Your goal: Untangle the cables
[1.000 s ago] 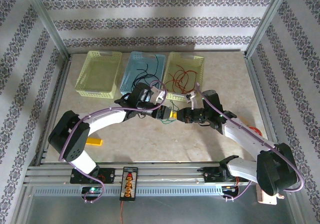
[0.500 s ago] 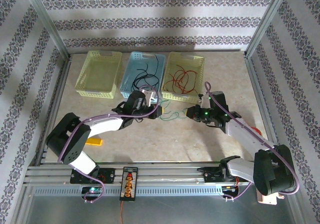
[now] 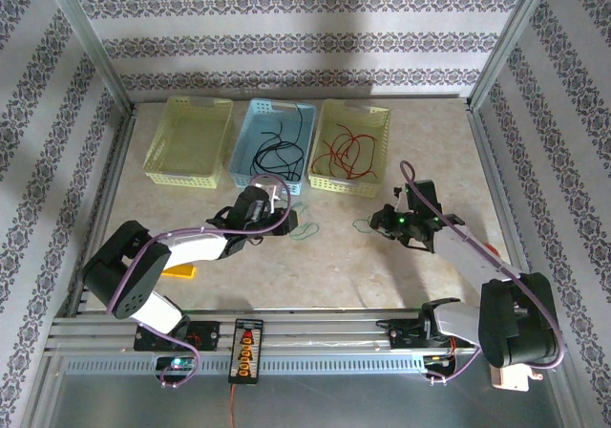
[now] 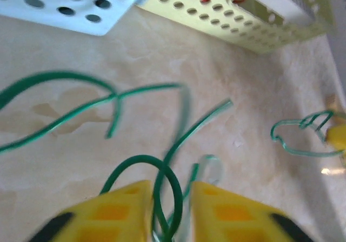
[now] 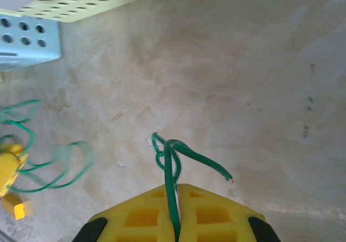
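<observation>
Left claw (image 4: 168,190): narrowly parted, green loop (image 4: 143,158) standing between the fingers.
Right claw (image 5: 175,189): pinched shut on green strand (image 5: 172,172).
Green cables (image 3: 305,229): loose on the surface (image 3: 334,270), just before the blue basket (image 3: 277,102).
Black cables (image 3: 277,146): inside that basket.

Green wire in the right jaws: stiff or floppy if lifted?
Probably springy, not limp: the green wire holds a kinked loop beyond the right jaws. Likely light, being so thin. It may pivot or slip in the pinch.
</observation>
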Action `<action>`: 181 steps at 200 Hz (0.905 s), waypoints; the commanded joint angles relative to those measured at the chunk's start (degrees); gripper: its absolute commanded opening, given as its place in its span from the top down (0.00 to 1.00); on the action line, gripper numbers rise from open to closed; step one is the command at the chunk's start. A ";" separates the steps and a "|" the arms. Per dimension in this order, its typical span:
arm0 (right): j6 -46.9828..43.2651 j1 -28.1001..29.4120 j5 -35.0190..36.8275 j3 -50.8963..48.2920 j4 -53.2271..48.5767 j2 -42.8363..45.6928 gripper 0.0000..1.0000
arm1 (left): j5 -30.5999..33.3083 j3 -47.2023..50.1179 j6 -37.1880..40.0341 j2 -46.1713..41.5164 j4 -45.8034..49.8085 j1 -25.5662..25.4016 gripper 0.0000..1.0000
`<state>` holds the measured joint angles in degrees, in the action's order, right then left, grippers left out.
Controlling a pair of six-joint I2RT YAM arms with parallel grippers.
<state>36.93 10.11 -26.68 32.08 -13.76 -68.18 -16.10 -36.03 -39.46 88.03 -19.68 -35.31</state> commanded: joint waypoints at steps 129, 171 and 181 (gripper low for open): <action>-3.54 9.64 -24.74 2.53 16.19 4.03 1.00 | -23.84 -9.62 6.07 -0.04 -1.66 -3.10 0.40; -2.21 10.02 -24.77 2.99 17.71 3.66 1.00 | -24.53 -10.79 5.53 2.54 -2.82 -3.27 0.70; -2.14 9.94 -24.44 3.08 17.63 3.63 1.00 | -24.26 -10.96 5.70 2.59 -2.60 -3.27 0.83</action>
<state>34.06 19.75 -49.58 33.43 1.28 -64.45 -39.05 -45.28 -34.98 89.80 -20.99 -37.89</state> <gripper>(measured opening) 0.041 0.292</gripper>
